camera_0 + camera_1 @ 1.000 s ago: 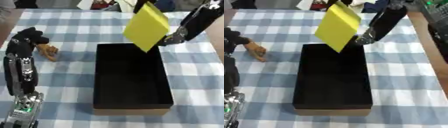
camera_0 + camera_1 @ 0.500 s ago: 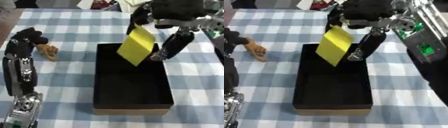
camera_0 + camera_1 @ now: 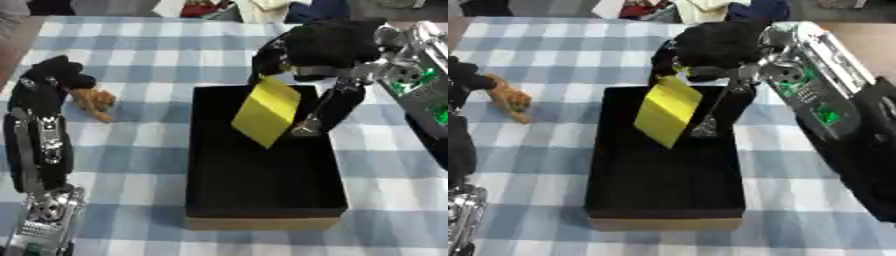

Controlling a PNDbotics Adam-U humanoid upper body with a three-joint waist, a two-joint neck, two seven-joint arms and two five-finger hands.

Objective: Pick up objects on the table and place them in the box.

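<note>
A thick yellow block hangs tilted inside the open black box, its lower corner down near the box floor. My right hand reaches in from the upper right and holds the block between its fingers at the top and its thumb at the lower right side. A small orange-brown toy animal lies on the checked cloth left of the box. My left hand stands raised beside the toy, fingers relaxed and holding nothing.
The box has a tan cardboard front wall and sits mid-table on a blue-and-white checked cloth. My left forearm rises along the left edge. Clothes and other items lie beyond the far edge.
My right hand has come over the box and lowered the yellow block from above the rim down into it. The left hand and toy have stayed put.
</note>
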